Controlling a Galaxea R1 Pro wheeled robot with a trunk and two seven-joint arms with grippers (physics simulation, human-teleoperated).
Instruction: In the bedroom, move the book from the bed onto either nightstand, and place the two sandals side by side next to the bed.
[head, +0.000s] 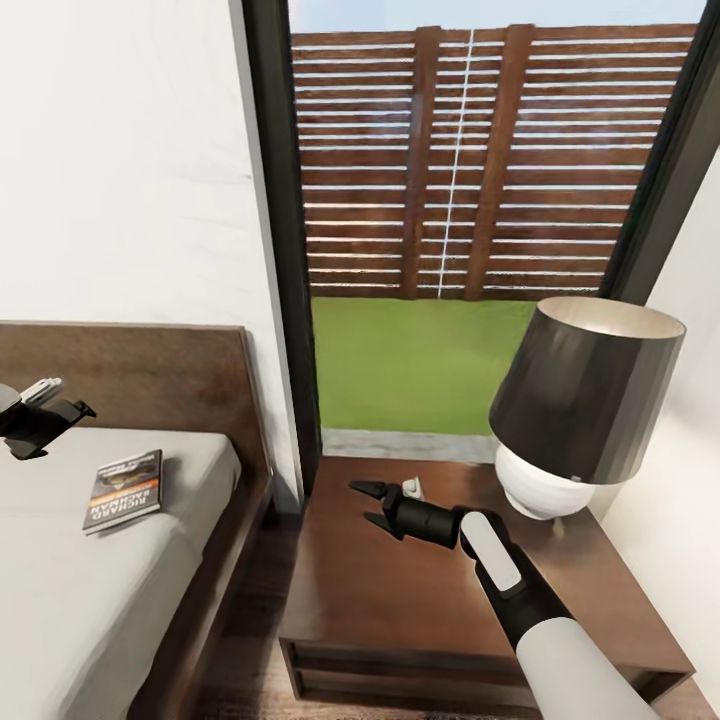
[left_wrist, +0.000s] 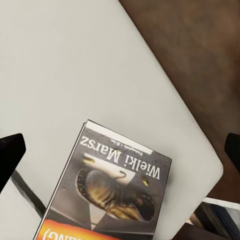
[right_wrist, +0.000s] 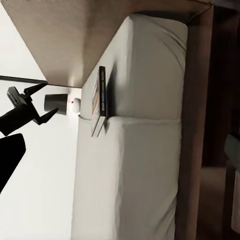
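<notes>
The book (head: 123, 490), dark grey with an orange band, lies flat on the pale grey mattress of the bed (head: 60, 600) near the dark headboard. In the left wrist view the book (left_wrist: 112, 185) sits directly below, close to the mattress corner. My left gripper (head: 68, 398) hovers open above the mattress, just left of the book, not touching it. My right gripper (head: 370, 505) is open and empty over the nightstand (head: 400, 600). The right wrist view shows the book (right_wrist: 99, 100) edge-on and the left gripper (right_wrist: 44, 101) beside it. The sandals are out of view.
A lamp (head: 580, 400) with a dark shade and white base stands at the nightstand's back right. A small white object (head: 412, 487) lies behind my right gripper. A tall dark-framed window (head: 480, 200) faces a wooden fence. A narrow floor gap separates bed and nightstand.
</notes>
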